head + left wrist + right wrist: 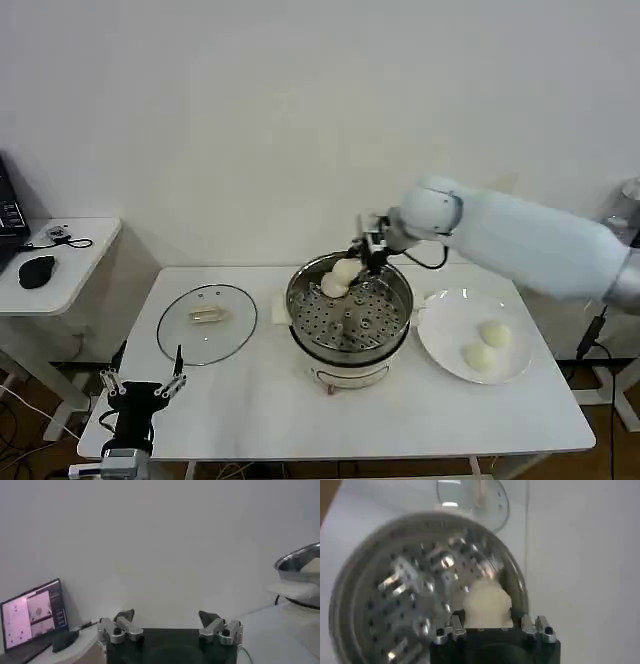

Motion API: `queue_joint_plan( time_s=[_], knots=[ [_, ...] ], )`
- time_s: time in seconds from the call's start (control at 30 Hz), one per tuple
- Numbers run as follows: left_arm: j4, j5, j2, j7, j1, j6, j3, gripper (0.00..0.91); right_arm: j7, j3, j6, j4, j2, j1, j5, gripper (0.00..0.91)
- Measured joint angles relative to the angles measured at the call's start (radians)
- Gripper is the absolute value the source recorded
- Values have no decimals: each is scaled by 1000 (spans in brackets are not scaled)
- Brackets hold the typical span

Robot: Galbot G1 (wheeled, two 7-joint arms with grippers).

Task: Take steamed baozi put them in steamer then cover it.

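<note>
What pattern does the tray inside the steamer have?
The shiny steel tray is perforated with rows of small round holes, clearest in the head view.

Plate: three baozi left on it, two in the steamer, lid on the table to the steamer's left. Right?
Not quite: the head view shows two baozi left on the plate, not three. The rest holds: two baozi are in the steamer, one of them between the right gripper's fingers, and the lid lies on the table to the steamer's left.

steamer [349, 322] mid-table [250, 400], two buns [341, 277] at its back rim. lid [207, 322] lies to its left, plate [440, 340] to its right with two more buns [488, 345] on it.
</note>
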Motion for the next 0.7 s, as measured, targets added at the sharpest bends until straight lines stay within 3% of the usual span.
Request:
queue_joint_plan(
  time_s=[0.4, 0.53, 0.7],
  knots=[
    [-2, -1, -4, -1, 6, -3, -5, 907, 45, -33, -69, -38, 109, -71, 35, 625],
    [-3, -1, -6, -1, 6, -4, -6, 907, 54, -37, -79, -48, 123, -85, 28, 907],
    [-4, -1, -9, -2, 10, -5, -6, 907, 56, -38, -90, -49, 126, -90, 17, 907]
  ],
)
